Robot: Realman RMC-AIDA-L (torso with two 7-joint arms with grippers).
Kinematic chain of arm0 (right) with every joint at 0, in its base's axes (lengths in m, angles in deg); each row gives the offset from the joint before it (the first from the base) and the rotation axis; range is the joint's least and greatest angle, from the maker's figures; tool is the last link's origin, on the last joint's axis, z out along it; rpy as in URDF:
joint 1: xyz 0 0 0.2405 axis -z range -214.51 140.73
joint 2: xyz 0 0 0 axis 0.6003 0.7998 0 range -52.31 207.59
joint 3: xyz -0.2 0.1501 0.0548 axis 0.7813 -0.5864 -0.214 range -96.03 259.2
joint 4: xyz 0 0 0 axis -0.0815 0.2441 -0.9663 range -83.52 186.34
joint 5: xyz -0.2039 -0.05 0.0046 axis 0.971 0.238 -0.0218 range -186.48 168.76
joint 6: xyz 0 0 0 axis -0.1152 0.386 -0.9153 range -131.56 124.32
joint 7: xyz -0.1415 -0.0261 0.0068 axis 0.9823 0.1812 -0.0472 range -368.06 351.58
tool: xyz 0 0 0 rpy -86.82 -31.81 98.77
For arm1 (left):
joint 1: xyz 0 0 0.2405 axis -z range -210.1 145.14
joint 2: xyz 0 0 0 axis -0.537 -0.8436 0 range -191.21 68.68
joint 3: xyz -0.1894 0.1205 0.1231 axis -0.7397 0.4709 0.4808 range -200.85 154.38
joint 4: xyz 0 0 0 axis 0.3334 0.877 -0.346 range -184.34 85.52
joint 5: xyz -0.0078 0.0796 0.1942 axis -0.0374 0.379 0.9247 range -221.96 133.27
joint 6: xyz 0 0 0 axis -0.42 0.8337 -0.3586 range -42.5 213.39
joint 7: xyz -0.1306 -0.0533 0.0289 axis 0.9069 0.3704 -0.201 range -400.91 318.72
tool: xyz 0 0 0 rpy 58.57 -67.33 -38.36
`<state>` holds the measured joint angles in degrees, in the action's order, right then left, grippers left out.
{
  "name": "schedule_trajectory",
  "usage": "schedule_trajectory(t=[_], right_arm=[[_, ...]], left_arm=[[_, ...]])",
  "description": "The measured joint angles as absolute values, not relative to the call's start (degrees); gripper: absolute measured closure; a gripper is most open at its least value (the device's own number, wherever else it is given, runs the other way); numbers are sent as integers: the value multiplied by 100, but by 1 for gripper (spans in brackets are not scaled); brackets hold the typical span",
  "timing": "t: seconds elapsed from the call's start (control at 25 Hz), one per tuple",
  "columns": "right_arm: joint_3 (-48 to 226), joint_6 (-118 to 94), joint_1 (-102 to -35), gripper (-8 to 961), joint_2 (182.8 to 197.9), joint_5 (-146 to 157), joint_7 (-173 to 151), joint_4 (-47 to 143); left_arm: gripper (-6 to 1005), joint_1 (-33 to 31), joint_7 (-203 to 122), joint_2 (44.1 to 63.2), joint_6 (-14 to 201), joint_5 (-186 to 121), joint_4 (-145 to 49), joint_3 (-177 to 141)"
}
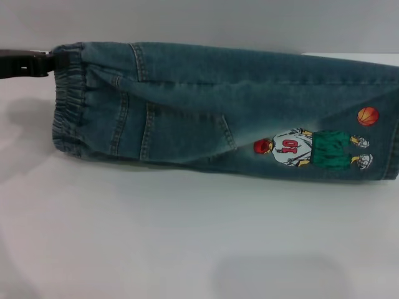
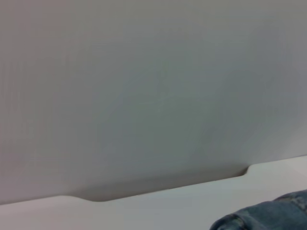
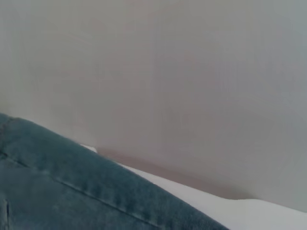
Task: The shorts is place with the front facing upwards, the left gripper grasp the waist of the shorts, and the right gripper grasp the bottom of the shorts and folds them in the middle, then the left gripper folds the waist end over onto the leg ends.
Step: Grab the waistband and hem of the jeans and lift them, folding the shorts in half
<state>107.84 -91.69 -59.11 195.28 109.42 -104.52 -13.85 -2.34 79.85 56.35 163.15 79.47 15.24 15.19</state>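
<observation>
The shorts (image 1: pixel 224 109) hang stretched sideways above the white table (image 1: pixel 187 237), held up off it so that a soft shadow falls on the surface below. They are blue-green washed denim, folded lengthwise into a long band that runs from the robot's left to past the right edge of the head view. At the left end sits the waist end (image 1: pixel 70 103), a ruffled elastic band gathered into tight pleats, with a stitched pocket seam (image 1: pixel 134 62) just beside it. Further along, double stitching lines cross the cloth and a loose flap of denim (image 1: pixel 212 134) hangs down in a slanted fold. Toward the right, the back print faces the camera: a cartoon basketball player (image 1: pixel 312 149) lying sideways, with a red head, a white shirt numbered 10, green shorts and white shoes, and an orange ball (image 1: pixel 368 116) near it. The leg ends (image 1: pixel 391 146) show as a straight stitched hem at the far right. The left gripper (image 1: pixel 53 61) reaches in from the left edge, dark and level, pinching the top corner of the waistband. The right gripper is out of the head view; its wrist view shows mostly plain pale wall, with a sweep of denim (image 3: pixel 72 187) with a seam, close up, at the lower left, and whether it holds the cloth cannot be told from this.
</observation>
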Motion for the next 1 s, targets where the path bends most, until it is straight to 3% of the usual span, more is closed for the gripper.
schedule_trajectory(t=[1.0], right_arm=[[11226,-8161,-6210,913,19572,10938,-10140,-622]], left_arm=[[951,-191,8001,5650,15418,7948,1063,2484]])
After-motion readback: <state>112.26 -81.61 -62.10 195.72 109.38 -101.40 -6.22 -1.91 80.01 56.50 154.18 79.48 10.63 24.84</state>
